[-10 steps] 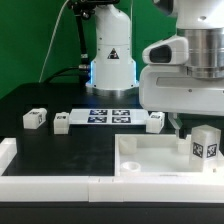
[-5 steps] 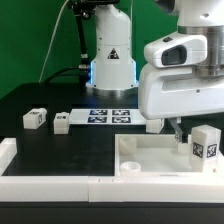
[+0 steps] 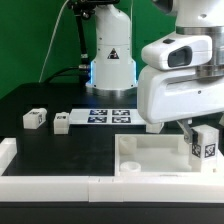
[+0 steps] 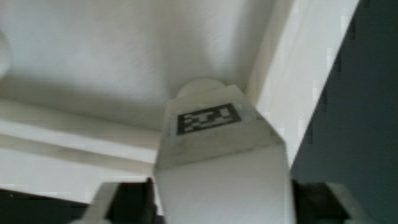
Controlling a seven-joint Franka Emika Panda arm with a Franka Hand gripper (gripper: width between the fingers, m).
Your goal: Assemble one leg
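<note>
— Leg (image 3: 205, 142) first: from the outside camera, where does it sit against your gripper (image 3: 193, 131)?

— I see it standing upright in the tray (image 3: 150, 160), at the corner toward the exterior view's right, its tag facing the camera. My gripper hangs right beside it, on the side toward the exterior view's left, and the bulky wrist housing covers most of the fingers. From this angle I cannot tell whether the fingers are spread or already pinching.

— And the wrist camera?

— There the leg (image 4: 217, 150) fills the middle of the picture, running straight out from between my fingers (image 4: 125, 198), tag toward the lens. Its long axis lines up with the gripper's reach, its far end by the tray's wall (image 4: 294, 60). Dark gaps show between the finger pads and the leg's sides, so I'd judge the gripper open around it, not clamped yet.

— So the next squeeze?

— Likely straight across its narrow sides; nothing needs turning.
</note>
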